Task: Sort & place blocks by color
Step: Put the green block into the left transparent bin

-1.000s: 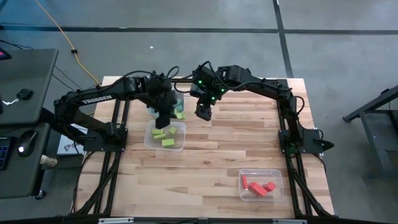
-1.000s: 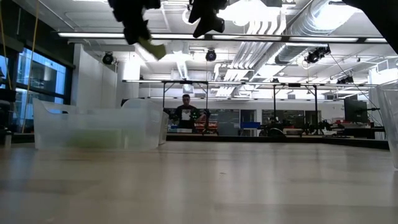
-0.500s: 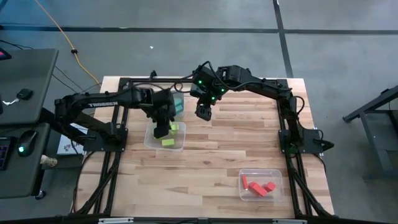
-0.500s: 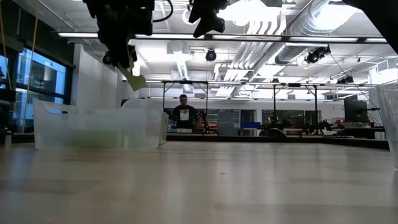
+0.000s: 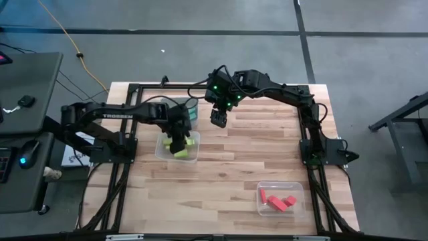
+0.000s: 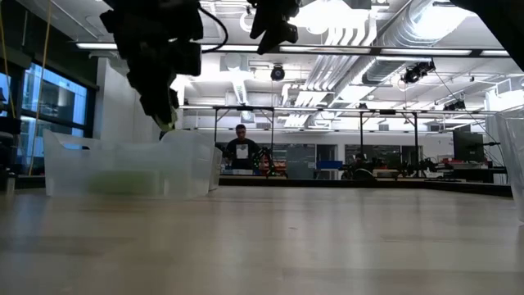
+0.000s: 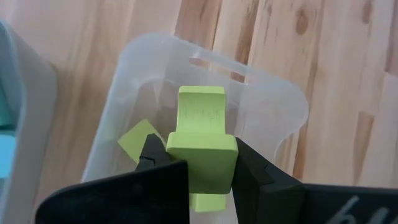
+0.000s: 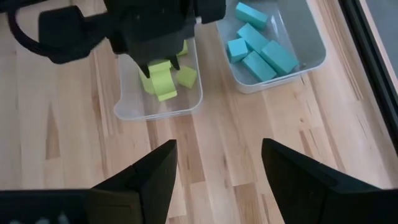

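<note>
I hold the last loose green block (image 7: 200,149) clamped in my left tool (image 7: 194,163) over the green bin (image 5: 194,155); right tool (image 8: 216,168) gapes empty near the bench's far edge; cyan and red look sorted.

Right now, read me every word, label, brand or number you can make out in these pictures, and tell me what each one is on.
"TROSSEN": white letters along the left arm, high view.
Embossed marking on the lime green block held in the left pincer: too faint to read.
Nothing readable on the clear bins, the table or the right arm.
</note>
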Controlling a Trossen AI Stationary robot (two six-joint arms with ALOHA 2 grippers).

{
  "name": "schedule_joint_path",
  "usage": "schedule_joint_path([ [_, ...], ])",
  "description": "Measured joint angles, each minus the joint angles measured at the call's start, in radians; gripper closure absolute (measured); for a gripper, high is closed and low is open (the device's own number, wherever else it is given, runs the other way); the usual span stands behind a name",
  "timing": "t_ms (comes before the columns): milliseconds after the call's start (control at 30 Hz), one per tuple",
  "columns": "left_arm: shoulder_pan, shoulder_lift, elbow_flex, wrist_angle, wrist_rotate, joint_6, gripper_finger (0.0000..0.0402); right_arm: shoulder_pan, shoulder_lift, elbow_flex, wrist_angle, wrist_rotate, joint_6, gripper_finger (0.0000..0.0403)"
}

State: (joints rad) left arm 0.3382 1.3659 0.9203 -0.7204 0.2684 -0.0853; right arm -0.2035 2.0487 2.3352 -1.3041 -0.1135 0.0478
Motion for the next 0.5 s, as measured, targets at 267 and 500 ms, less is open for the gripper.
schedule_joint_path([
  [267, -0.001, 0.084, -0.024, 0.046, 0.001, -0.001, 0.0375, 0.0, 0.0, 0.0, 0.0, 0.0, -0.002, 0.0178],
  [500, -0.001, 0.172, -0.024, 0.07, 0.011, -0.001, 0.0372, 0.0, 0.001, 0.0, 0.0, -0.001, -0.003, 0.0178],
])
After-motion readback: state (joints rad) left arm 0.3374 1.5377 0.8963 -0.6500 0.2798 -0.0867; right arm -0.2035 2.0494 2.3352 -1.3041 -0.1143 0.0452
